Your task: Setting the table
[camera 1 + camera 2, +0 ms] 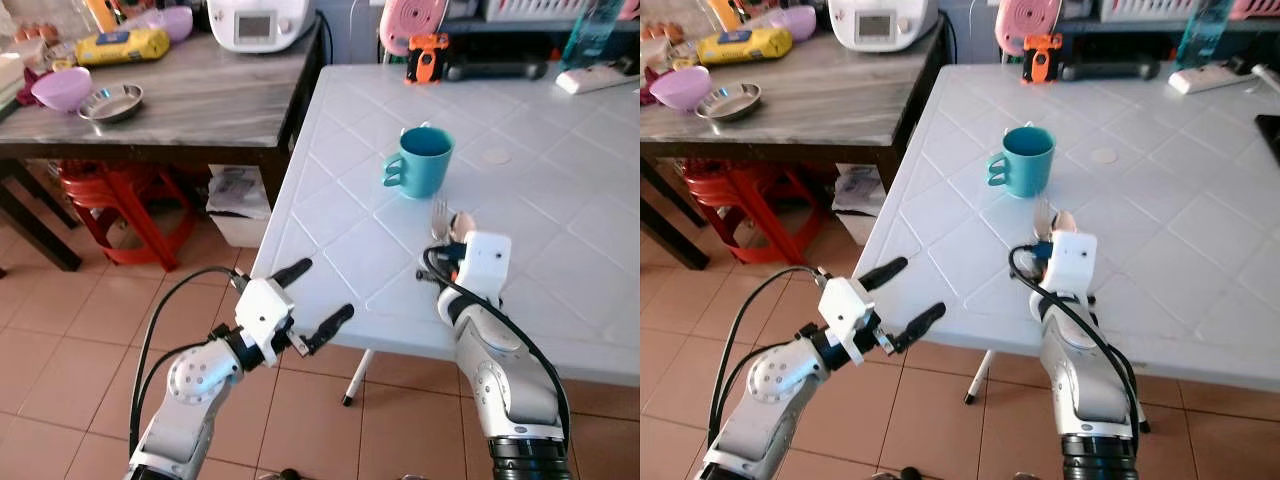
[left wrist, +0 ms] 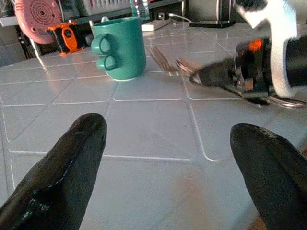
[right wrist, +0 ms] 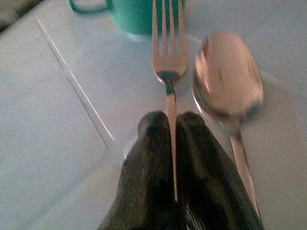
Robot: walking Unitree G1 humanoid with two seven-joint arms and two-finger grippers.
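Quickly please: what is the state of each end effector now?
Left end effector: open, holding nothing, at the table edge.
Right end effector: closed on the fork handle.

Right gripper [image 3: 172,139] comes up from the bottom middle of the frame, its two black fingers [image 3: 148,177] pinched tight on the handle of a fork [image 3: 169,62]. The tines point toward the top edge, right at a teal mug [image 3: 139,14]. A blurry spoon [image 3: 229,81] lies just beside the fork, on the right side. All of it sits on the white tiled table [image 3: 53,143].
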